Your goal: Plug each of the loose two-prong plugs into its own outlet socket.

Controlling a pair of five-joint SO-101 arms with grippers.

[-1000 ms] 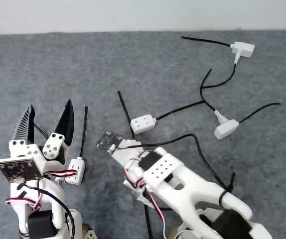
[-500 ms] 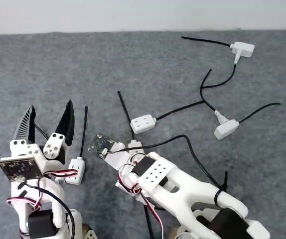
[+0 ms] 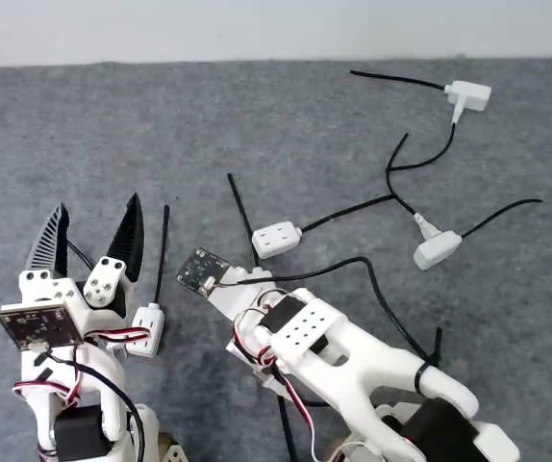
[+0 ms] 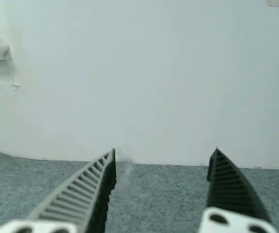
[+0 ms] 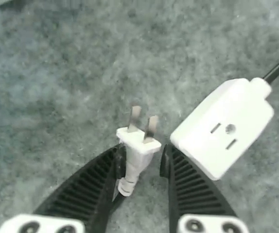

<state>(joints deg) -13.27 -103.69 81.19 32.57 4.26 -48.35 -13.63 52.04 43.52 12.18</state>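
Right fingers [image 5: 98, 180] are part open around the two-prong plug [image 5: 138, 145]. They stand either side of the white body, not gripping it yet, with the prongs sticking out ahead and unobstructed, so it'd be a sensible hold for insertion. Contact on one side is hard to confirm, but the plug isn't held yet.

The plug is lying on the worktop [image 3: 305, 125] around the middle, just beside the nearest socket [image 5: 222, 127] and not touching it. The socket lies with its slots facing up and the prongs run roughly level, so I'd expect the plug to need tipping prongs-down and a short sideways shift before any push. The socket is loose on its cable and will likely slide.

Left fingers [image 4: 86, 191] are spread wide and empty, raised over the near left corner and pointing at the far edge. They look parked and could brace the socket.

There are two more connector blocks, one [image 3: 437, 250] toward the right edge and one [image 3: 468, 94] at the far right corner. They're too small to tell if they're mated. A white connector [image 3: 148, 320] lies by the left arm's base; I can't tell if it's a plug or a socket.
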